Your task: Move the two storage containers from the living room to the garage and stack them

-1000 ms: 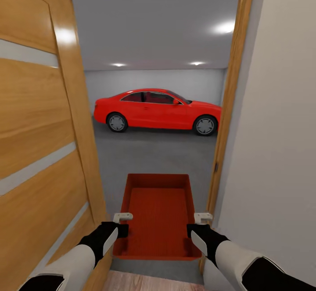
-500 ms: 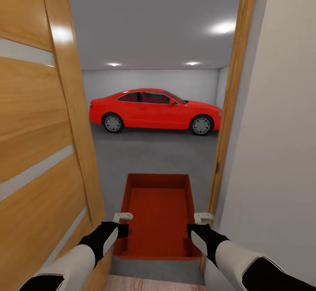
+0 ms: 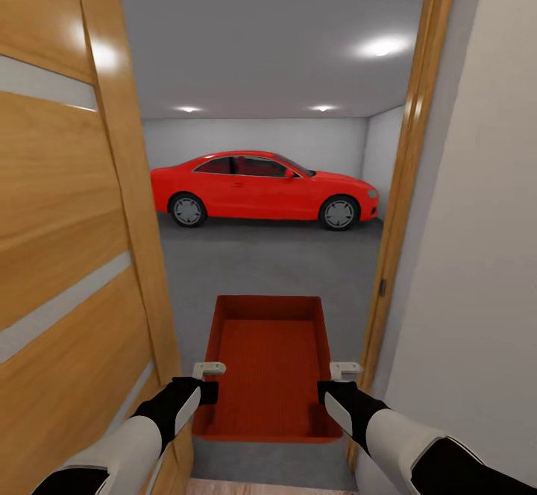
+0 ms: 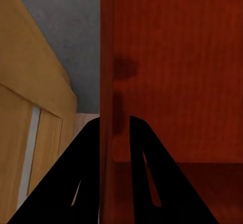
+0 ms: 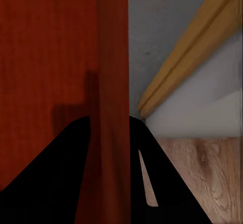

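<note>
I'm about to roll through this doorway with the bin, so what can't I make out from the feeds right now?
- Second container: whether it is already in the garage; the door and door frame limit the head view.
- Garage floor under and just beyond the storage container: hidden by the bin itself.
- Left end effector and right end effector: fingers straddle the side walls, but actual contact is too dark to confirm.
- Red car: its far side.

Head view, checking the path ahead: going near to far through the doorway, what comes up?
Left hand and right hand gripping the storage container → bare garage floor → red car → white back wall.
</note>
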Tool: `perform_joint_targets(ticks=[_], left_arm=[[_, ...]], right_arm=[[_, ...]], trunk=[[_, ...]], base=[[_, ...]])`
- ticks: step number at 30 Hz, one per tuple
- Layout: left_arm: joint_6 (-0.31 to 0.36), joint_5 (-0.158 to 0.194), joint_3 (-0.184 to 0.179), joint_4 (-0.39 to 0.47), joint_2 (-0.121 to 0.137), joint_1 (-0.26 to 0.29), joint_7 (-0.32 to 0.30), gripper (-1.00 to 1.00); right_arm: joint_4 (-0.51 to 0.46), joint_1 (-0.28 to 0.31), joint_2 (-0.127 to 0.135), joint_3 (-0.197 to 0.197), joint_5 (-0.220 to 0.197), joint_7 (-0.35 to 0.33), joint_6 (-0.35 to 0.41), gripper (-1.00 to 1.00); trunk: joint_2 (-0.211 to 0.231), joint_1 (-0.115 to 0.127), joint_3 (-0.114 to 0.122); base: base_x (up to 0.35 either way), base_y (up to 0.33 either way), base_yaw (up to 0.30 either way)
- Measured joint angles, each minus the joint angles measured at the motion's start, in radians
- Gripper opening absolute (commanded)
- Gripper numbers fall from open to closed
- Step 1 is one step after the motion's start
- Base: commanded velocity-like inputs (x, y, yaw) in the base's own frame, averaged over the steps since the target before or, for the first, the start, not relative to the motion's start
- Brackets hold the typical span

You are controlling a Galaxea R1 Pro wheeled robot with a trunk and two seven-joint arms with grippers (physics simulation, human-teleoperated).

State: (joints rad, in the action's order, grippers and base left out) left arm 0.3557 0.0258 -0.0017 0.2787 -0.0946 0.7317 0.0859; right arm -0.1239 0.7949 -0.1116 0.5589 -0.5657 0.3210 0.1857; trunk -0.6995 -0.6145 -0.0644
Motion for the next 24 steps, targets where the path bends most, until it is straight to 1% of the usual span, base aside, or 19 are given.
perform_joint_targets(ticks=[9,24], left_arm=[[0.0,-0.001,0.001,0.0,0.0,0.0,0.0,-1.0],[0.0,0.0,0.0,0.0,0.0,0.0,0.0,-1.0]], right_arm=[[0.0,0.0,0.0,0.001,-0.001,0.0,0.0,-1.0],[0.0,0.0,0.0,0.0,0.0,0.0,0.0,-1.0]], trunk=[[0.0,0.0,0.0],[0.0,0.0,0.0]], base=[[0.0,0.0,-0.207],[0.0,0.0,-0.009]])
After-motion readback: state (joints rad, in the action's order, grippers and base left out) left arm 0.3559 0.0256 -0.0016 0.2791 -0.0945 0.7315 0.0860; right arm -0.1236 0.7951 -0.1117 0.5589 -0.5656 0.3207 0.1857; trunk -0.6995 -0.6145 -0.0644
